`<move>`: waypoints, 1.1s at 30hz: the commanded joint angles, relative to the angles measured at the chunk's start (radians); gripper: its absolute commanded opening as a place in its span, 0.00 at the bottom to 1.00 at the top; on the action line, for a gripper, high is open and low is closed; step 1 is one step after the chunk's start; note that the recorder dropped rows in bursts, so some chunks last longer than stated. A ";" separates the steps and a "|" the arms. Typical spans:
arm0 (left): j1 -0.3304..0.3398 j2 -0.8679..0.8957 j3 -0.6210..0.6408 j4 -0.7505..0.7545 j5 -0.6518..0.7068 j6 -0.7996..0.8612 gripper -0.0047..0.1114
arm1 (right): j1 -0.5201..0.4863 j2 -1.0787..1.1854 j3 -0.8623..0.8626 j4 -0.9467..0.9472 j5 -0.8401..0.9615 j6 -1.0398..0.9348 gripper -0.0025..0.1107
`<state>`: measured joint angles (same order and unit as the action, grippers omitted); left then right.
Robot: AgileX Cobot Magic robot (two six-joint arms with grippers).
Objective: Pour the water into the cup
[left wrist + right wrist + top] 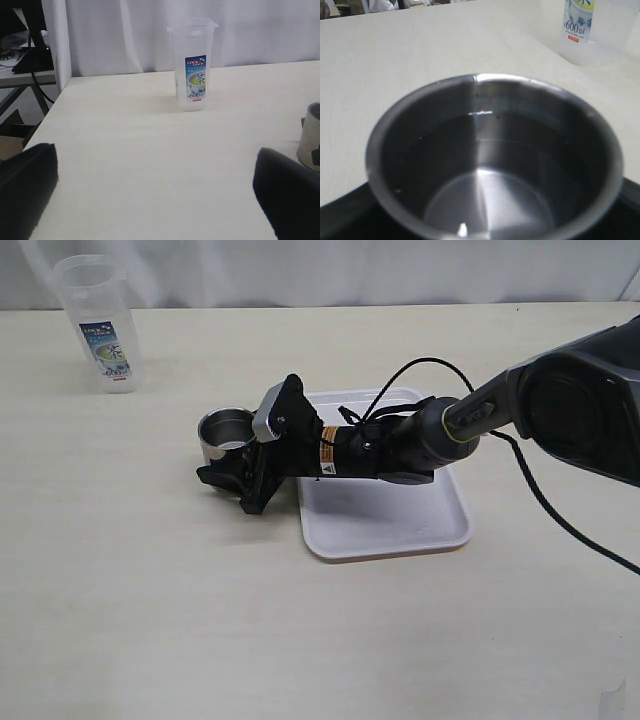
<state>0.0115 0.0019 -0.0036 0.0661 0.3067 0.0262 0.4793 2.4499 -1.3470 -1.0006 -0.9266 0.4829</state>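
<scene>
Exterior: the cup (226,433) stands on the tabletop (150,590) between the right jaws, probably to steady it for pouring. I cannot tell whether they press it.

Left wrist: the left jaws gape, empty, with the clear container (193,65) well ahead.

Right wrist: the cup seems to hold a little clear water.

Shiny metal cup (495,150), clear plastic container (192,65) & matt wood-look table (150,590).
</scene>
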 commanded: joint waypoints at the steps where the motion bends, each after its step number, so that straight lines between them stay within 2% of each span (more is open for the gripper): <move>1: 0.004 -0.002 0.004 0.001 -0.004 -0.001 0.95 | 0.000 0.001 -0.002 -0.013 0.014 0.008 0.06; 16: 0.004 -0.002 0.004 0.001 -0.004 -0.003 0.94 | 0.000 0.001 -0.002 -0.013 0.014 0.008 0.06; 18: 0.004 -0.002 0.004 0.003 -0.003 -0.005 0.92 | 0.000 0.001 -0.002 -0.013 0.014 0.008 0.06; 20: 0.004 -0.002 0.004 0.006 -0.002 -0.005 0.83 | 0.000 0.001 -0.002 -0.013 0.014 0.008 0.06; 28: 0.004 -0.002 0.004 0.006 0.004 -0.005 0.21 | 0.000 0.001 -0.002 -0.013 0.014 0.008 0.06; 31: 0.004 -0.002 0.004 0.006 0.004 0.002 0.06 | 0.000 0.001 -0.002 -0.013 0.014 0.008 0.06; 33: 0.004 -0.002 0.004 0.006 0.004 0.002 0.04 | 0.000 0.001 -0.002 -0.013 0.014 0.008 0.06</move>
<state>0.0115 0.0019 -0.0036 0.0690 0.3166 0.0279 0.4793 2.4499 -1.3470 -1.0006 -0.9266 0.4829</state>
